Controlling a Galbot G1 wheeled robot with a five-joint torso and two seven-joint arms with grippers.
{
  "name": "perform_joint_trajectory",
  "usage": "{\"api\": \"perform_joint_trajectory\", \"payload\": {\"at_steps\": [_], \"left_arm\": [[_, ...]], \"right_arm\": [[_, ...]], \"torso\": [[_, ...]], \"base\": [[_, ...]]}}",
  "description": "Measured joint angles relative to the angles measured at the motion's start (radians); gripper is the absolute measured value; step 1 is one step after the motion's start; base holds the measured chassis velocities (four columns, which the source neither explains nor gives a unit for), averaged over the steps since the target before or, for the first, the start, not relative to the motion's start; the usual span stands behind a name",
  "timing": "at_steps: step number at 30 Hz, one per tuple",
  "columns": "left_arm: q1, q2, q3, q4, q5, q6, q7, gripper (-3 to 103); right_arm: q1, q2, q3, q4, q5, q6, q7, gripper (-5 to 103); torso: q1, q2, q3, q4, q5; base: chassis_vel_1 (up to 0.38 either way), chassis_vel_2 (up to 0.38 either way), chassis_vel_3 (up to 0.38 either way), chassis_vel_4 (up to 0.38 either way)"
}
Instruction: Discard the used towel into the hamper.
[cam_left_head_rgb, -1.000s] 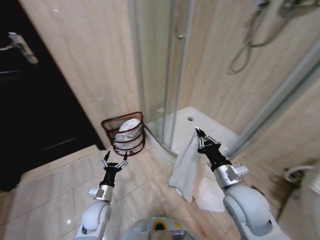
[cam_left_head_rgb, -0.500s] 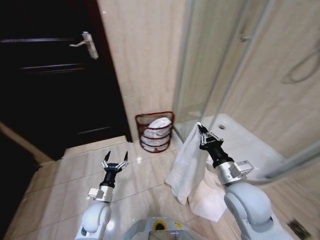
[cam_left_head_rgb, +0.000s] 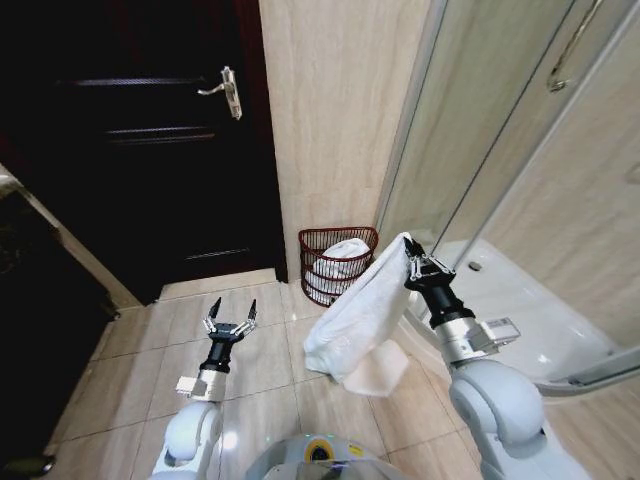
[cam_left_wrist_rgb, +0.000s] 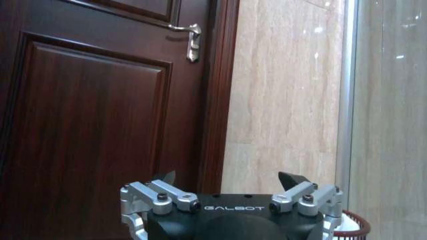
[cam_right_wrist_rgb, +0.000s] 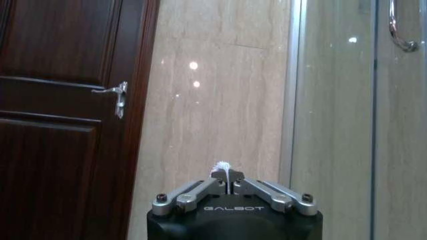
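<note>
Near the bottom of the head view, the left end effector is hovering over the glossy beige floor tiles at lower left, its thin metal fingers spreading wide and gripping nothing. At right of centre, the right end effector is pinching its fingers tightly together on the top corner of the towel, a soft white cloth that is draping down and to the left in loose folds above the floor. Just beyond it, at frame centre, the hamper, a small rounded basket of dark red open wire, is standing on the floor against the beige stone wall, with white cloth lying inside. A dark panelled wooden door with a metal lever handle is filling the upper left; the glass shower enclosure is rising at upper right.
</note>
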Motion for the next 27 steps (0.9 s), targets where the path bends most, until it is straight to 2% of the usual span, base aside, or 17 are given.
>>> {"api": "perform_joint_trajectory", "payload": {"at_steps": [11,14,27], "left_arm": [[0.006,-0.004,0.002,-0.012,0.002,0.033,-0.033,100],[0.015,-0.007,0.002,-0.019,0.009,0.045,-0.032,100],[0.025,-0.030,0.001,-0.030,0.026,0.047,-0.033,100]], "right_arm": [[0.014,-0.025,0.004,0.000,0.037,-0.020,0.006,1],[0.031,-0.048,0.013,0.000,0.067,-0.038,0.013,1],[0.041,-0.063,0.019,0.000,0.090,-0.040,0.019,1]], "torso": [[0.020,0.044,0.025,-0.0001,0.0000],[0.033,0.069,0.037,0.0000,0.0001],[0.053,0.121,0.068,0.0000,0.0000]], "base": [[0.000,0.000,0.000,0.000],[0.000,0.000,0.000,0.000],[0.000,0.000,0.000,0.000]]}}
